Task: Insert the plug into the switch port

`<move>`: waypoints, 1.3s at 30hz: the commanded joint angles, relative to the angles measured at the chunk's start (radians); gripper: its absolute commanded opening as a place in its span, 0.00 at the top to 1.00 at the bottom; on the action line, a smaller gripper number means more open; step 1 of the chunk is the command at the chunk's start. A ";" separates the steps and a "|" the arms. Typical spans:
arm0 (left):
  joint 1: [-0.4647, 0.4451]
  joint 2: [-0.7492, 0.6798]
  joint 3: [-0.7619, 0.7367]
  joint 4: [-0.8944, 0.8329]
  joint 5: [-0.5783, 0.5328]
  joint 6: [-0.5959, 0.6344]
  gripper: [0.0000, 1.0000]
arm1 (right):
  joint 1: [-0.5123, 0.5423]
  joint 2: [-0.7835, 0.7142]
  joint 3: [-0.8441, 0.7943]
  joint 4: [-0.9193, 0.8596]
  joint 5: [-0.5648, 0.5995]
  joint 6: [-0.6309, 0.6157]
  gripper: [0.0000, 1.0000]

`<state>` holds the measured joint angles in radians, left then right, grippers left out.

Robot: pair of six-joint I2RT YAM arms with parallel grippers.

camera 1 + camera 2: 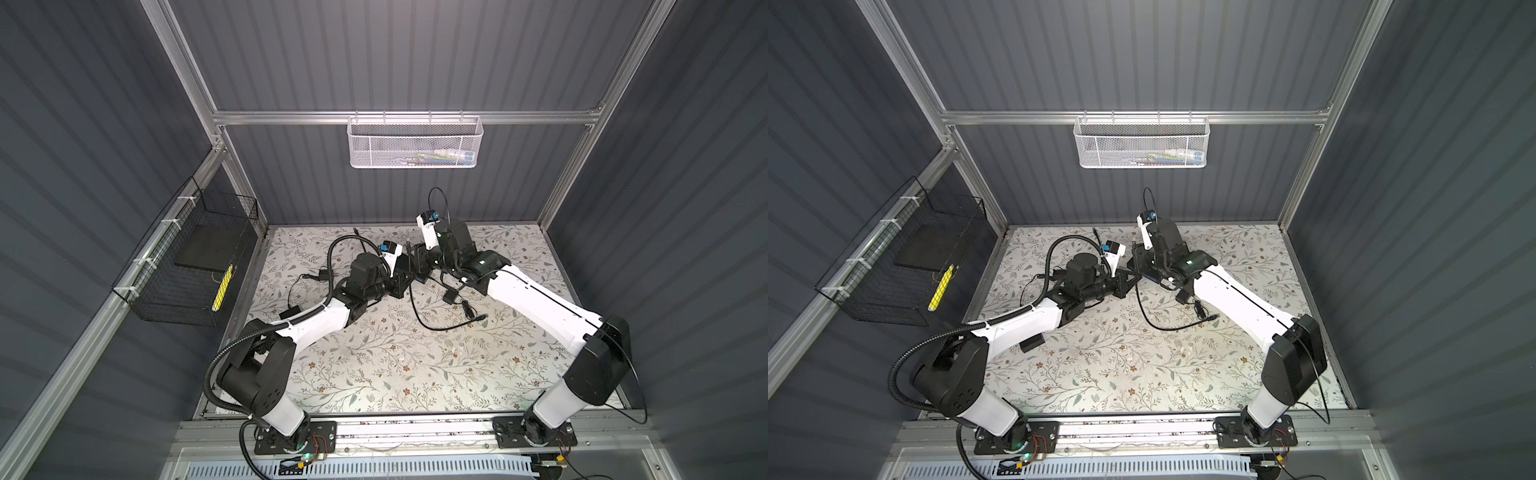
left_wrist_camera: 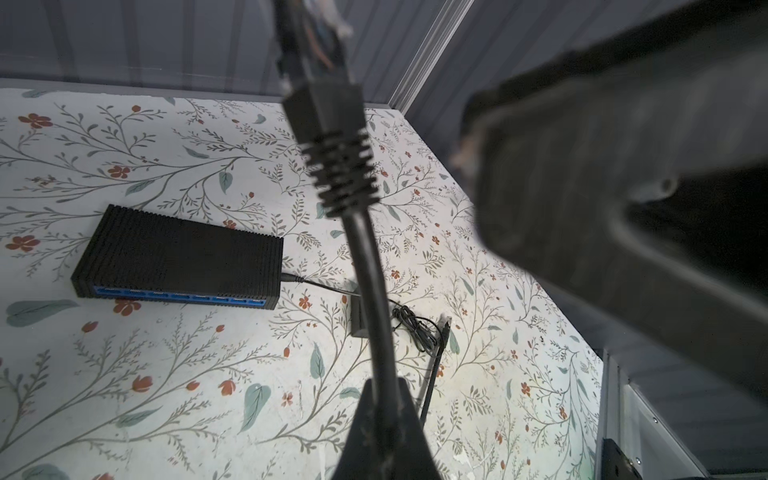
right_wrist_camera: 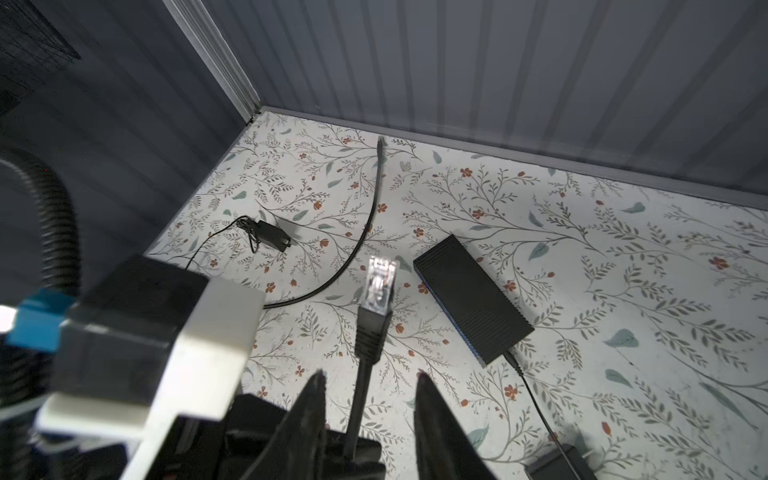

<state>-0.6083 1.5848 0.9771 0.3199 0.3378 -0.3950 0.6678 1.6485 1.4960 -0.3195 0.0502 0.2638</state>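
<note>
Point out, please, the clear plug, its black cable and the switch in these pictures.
plug [image 3: 379, 286]: right wrist view, on its clear body.
cable [image 2: 370, 257]: left wrist view, on the smooth stretch just past the ribbed boot.
switch [image 2: 178, 249]: left wrist view, on its ribbed black top face.

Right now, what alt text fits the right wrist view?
A black network cable with a clear plug stands between the jaws of the open right pincer, touching neither. Beyond it a flat black switch lies on the floral table, a thin lead plugged into its end.
</note>
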 commanded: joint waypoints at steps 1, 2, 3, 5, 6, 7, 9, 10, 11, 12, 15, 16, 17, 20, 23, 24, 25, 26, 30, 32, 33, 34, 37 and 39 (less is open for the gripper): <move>-0.007 -0.043 0.023 -0.036 -0.049 0.026 1.00 | 0.010 0.044 0.050 -0.053 0.062 -0.012 0.63; -0.007 -0.047 0.022 -0.039 -0.050 0.026 1.00 | 0.011 0.051 0.057 -0.050 0.063 -0.014 0.63; -0.007 -0.050 0.017 -0.038 -0.049 0.026 1.00 | 0.013 0.056 0.063 -0.050 0.064 -0.014 0.63; -0.008 -0.057 0.008 -0.023 -0.046 0.022 1.00 | 0.015 0.069 0.072 -0.055 0.070 -0.010 0.64; -0.008 -0.057 0.005 -0.018 -0.044 0.015 1.00 | 0.014 0.072 0.078 -0.056 0.072 -0.008 0.64; -0.008 -0.055 0.005 -0.017 -0.040 0.013 1.00 | 0.015 0.079 0.083 -0.058 0.073 -0.006 0.64; -0.010 -0.055 0.003 -0.016 -0.037 0.008 1.00 | 0.018 0.086 0.092 -0.058 0.078 -0.003 0.65; -0.011 -0.057 -0.001 -0.015 -0.037 0.007 1.00 | 0.021 0.089 0.097 -0.056 0.080 -0.003 0.67; -0.011 -0.058 -0.001 -0.015 -0.038 0.007 1.00 | 0.022 0.093 0.103 -0.058 0.082 -0.004 0.68; -0.011 -0.060 -0.002 -0.016 -0.040 0.007 1.00 | 0.024 0.096 0.109 -0.058 0.083 -0.003 0.69; -0.013 -0.062 -0.002 -0.019 -0.043 0.007 1.00 | 0.028 0.107 0.125 -0.059 0.080 0.005 0.73; -0.013 -0.062 -0.005 -0.018 -0.043 0.006 1.00 | 0.029 0.113 0.130 -0.059 0.079 0.006 0.74; -0.014 -0.060 -0.005 -0.016 -0.043 0.004 1.00 | 0.031 0.117 0.134 -0.059 0.079 0.009 0.75; -0.015 -0.063 -0.006 -0.013 -0.042 0.002 1.00 | 0.032 0.125 0.140 -0.059 0.080 0.012 0.79; -0.014 -0.065 -0.012 -0.009 -0.046 -0.002 1.00 | 0.033 0.129 0.142 -0.059 0.081 0.018 0.84; -0.015 -0.065 -0.013 -0.008 -0.047 -0.002 1.00 | 0.032 0.128 0.142 -0.059 0.081 0.020 0.85; -0.014 -0.066 -0.014 -0.006 -0.049 -0.005 1.00 | 0.033 0.127 0.142 -0.059 0.081 0.021 0.87; -0.014 -0.067 -0.015 -0.007 -0.055 -0.005 1.00 | 0.033 0.126 0.140 -0.059 0.084 0.023 0.90; -0.015 -0.072 -0.017 -0.004 -0.069 -0.009 1.00 | 0.032 0.120 0.132 -0.052 0.081 0.031 0.97; -0.014 -0.074 -0.019 0.002 -0.071 -0.011 1.00 | 0.032 0.114 0.124 -0.049 0.071 0.034 1.00; -0.014 -0.078 -0.021 0.004 -0.071 -0.011 1.00 | 0.032 0.109 0.113 -0.044 0.063 0.032 1.00; -0.015 -0.082 -0.023 0.007 -0.075 -0.011 0.96 | 0.031 0.101 0.099 -0.038 0.046 0.024 1.00; -0.015 -0.115 -0.031 -0.003 -0.121 0.005 0.67 | 0.002 0.068 0.041 -0.027 -0.029 -0.011 1.00; -0.012 -0.148 -0.036 -0.022 -0.151 0.032 0.44 | -0.032 0.040 -0.002 -0.031 -0.073 -0.027 1.00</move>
<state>-0.6174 1.5017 0.9512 0.2905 0.2382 -0.3927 0.6796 1.7367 1.5425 -0.3454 0.0463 0.2695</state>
